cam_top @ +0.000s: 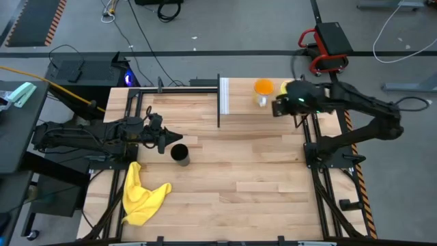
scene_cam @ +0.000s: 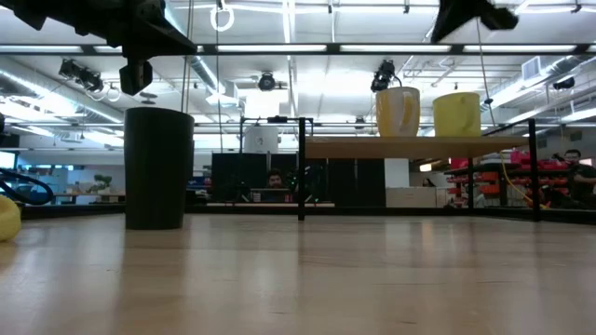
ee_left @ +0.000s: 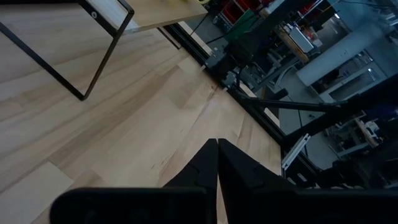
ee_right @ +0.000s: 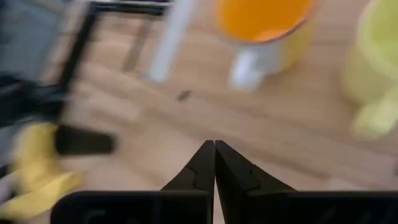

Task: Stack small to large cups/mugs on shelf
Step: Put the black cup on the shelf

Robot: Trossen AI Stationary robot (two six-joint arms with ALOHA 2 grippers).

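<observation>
The black tumbler (cam_top: 180, 154) (scene_cam: 158, 167) stands upright on its base on the tabletop, near the left side. My left gripper (cam_top: 174, 139) (ee_left: 217, 152) is shut, just on the far side of it and above it. On the shelf board (cam_top: 246, 102) (scene_cam: 419, 145) by the white end panel (cam_top: 223, 96) stand the orange mug (cam_top: 263, 87) (ee_right: 264, 18) (scene_cam: 398, 112) and the yellow-green mug (cam_top: 285, 86) (ee_right: 373, 68) (scene_cam: 457, 113), side by side. My right gripper (cam_top: 276, 107) (ee_right: 214, 152) is shut, hovering over the board's near edge, in front of the mugs.
A yellow cloth (cam_top: 142, 195) lies crumpled near the table's near-left corner. The shelf's dark posts (ee_left: 99, 53) (scene_cam: 301, 167) stand on the tabletop at mid-far. The striped-wood tabletop (cam_top: 246, 184) stretches between the tumbler and the right edge.
</observation>
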